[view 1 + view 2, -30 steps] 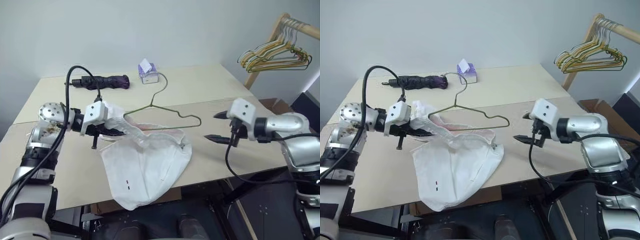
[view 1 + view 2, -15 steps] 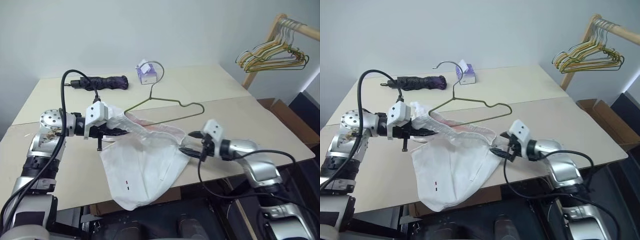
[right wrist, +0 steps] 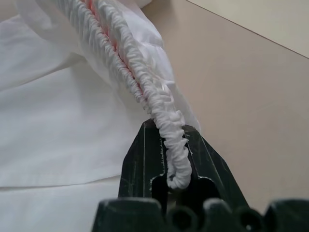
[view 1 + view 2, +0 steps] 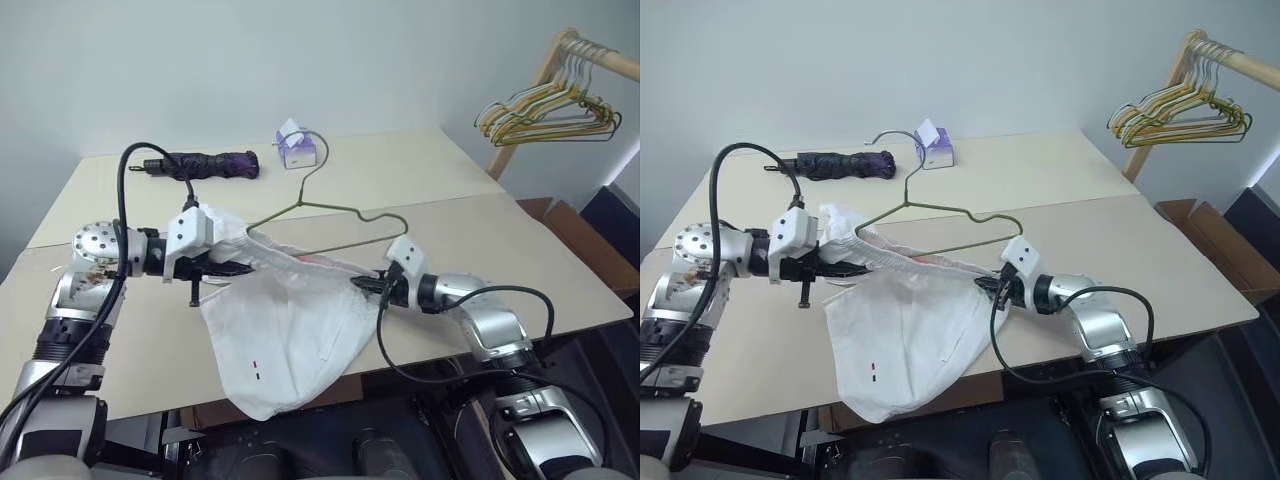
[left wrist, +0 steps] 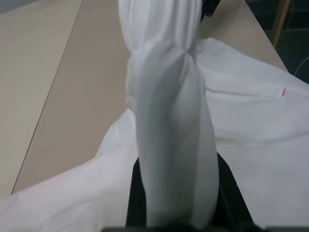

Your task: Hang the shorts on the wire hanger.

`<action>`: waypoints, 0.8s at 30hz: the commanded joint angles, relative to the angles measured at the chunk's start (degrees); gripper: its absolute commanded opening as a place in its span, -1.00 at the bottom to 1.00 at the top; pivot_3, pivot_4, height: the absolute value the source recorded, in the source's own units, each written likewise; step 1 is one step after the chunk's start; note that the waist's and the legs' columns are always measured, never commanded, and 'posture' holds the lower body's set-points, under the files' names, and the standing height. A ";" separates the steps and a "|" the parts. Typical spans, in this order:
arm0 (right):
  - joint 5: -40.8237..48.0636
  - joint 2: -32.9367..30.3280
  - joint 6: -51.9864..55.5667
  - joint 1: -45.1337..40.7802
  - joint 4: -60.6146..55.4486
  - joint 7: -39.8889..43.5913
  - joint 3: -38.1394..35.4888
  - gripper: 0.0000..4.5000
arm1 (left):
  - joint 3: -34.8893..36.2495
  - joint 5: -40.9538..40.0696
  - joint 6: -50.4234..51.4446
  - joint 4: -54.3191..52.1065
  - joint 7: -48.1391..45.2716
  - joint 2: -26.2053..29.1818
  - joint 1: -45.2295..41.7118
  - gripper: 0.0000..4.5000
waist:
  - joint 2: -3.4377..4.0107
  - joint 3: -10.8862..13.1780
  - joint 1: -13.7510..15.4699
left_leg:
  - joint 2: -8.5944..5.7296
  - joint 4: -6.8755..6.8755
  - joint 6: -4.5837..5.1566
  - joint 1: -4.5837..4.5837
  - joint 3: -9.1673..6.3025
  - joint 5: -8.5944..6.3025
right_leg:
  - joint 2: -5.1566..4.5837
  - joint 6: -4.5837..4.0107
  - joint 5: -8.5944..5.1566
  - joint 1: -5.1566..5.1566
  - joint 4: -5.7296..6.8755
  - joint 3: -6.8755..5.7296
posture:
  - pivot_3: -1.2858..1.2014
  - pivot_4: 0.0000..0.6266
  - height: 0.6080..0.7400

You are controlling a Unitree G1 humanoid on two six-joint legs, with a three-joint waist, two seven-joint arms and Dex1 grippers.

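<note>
Shorts (image 4: 290, 330) of thin white fabric hang stretched between the two grippers above the front of a pale beige table (image 4: 480, 235), their gathered elastic waistband pulled into a taut band from left to right while the loose body of the cloth sags down onto the tabletop and spills over its near edge; two tiny marks, one red and one dark, sit low on the fabric. At the waistband's left end the left gripper (image 4: 232, 266) is clamped tight on a bunched fold of the shorts, and the left wrist view shows that fold running up between its black fingers (image 5: 227, 186). At the other end the right gripper (image 4: 990, 290) is pinched shut on the shorts' elastic edge, the ruffled hem sitting between its fingers (image 3: 140, 159) in the right wrist view. A wire hanger (image 4: 325, 215), thin and grey-olive, rises tilted behind the waistband, its hook (image 4: 312, 145) up near the far side of the table. The tabletop is made of two light panels with a seam running across between them. Near the back edge lie a folded dark purple umbrella (image 4: 205, 163) and, just beside it, a small purple tissue box (image 4: 295, 148). Behind stands a plain pale wall, and at the right a wooden rack (image 4: 555, 70) carries a cluster of yellow and green hangers (image 4: 545, 112).
</note>
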 commanded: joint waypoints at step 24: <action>4.35 -11.68 1.17 -3.01 -0.88 7.28 -3.90 -0.96 | -2.12 10.50 -19.41 13.32 -1.94 7.73 1.42 -1.00 | 0.00 0.00 -0.06 | 0.01 -0.01 0.00 0.10 0.04 0.00 | -0.02 0.00 -0.01 0.10 -0.04 -0.02 | -0.07 -1.00 1.00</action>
